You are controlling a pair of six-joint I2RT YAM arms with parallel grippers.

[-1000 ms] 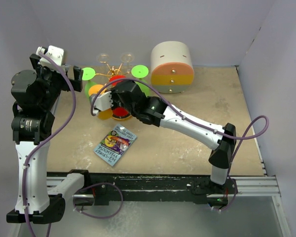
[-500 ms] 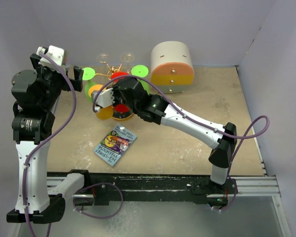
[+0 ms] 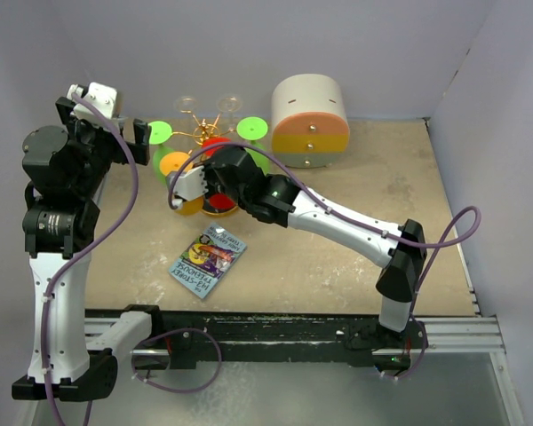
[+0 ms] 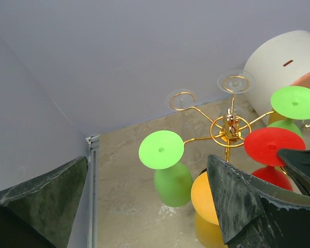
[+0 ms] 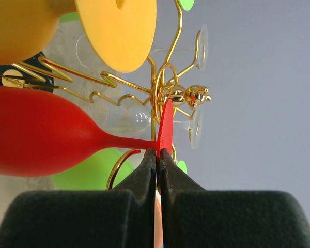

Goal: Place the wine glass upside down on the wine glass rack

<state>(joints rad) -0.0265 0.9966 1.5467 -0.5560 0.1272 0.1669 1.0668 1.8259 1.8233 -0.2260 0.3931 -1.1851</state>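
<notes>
The right gripper [image 5: 158,160] has its fingers pressed together on the thin foot of the red wine glass [image 5: 36,137], pinching it just beside the golden centre of the wine glass rack [image 5: 183,95]. The glass is upside down; whether its stem already sits in a loop, I cannot tell. Green glasses [image 4: 161,150], an orange glass [image 4: 205,199] and clear glasses [image 4: 235,82] also hang there. The left gripper [image 3: 135,140] hovers nearby, fingers spread wide, holding nothing.
</notes>
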